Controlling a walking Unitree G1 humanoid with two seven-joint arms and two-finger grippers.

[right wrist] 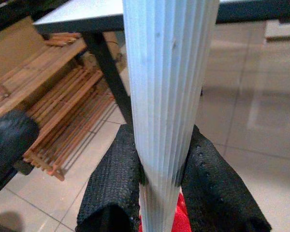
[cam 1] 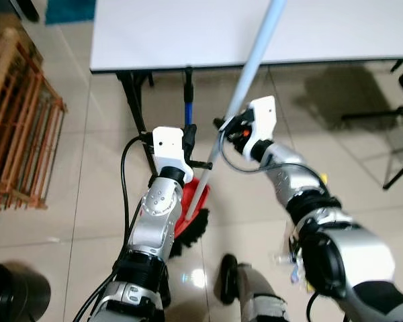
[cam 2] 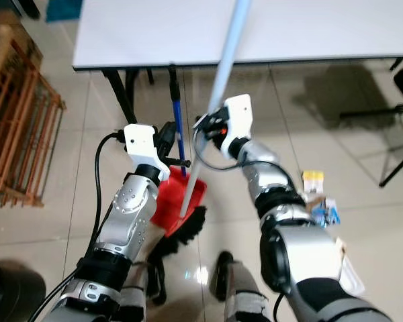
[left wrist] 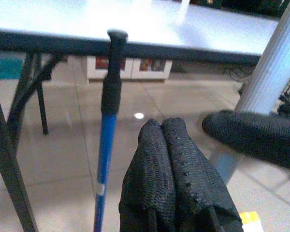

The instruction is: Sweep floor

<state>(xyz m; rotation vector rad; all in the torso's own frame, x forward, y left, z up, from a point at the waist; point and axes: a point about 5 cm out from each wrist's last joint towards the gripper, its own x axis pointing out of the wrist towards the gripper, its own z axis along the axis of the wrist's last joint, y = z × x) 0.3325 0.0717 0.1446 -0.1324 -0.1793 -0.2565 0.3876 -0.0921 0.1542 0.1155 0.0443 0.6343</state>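
Spanning the top of the head views, a white table [cam 1: 188, 33] stands on black legs over a glossy tiled floor [cam 1: 87, 221]. A slatted wooden rack [cam 1: 17, 127] sits at the robot's left, and a dark chair frame [cam 1: 396, 147] is at the far right. The pale blue ribbed broom pole [cam 1: 252, 67] rises at a slant from near the floor up across the table edge, its black bristles [cam 1: 195, 228] resting on the tiles just beside a red dustpan [cam 1: 188, 201]. The dustpan's blue handle [cam 1: 187, 107], capped with a black grip, stands upright just below the table edge. The right gripper [right wrist: 157, 193] is clamped on the broom pole, one black finger pressed to each side of it. The left gripper [left wrist: 171, 164] hovers just beside the blue handle with its two fingers pressed together, holding nothing. Small yellow and blue packets [cam 2: 319, 194] lie on the floor near the right arm.
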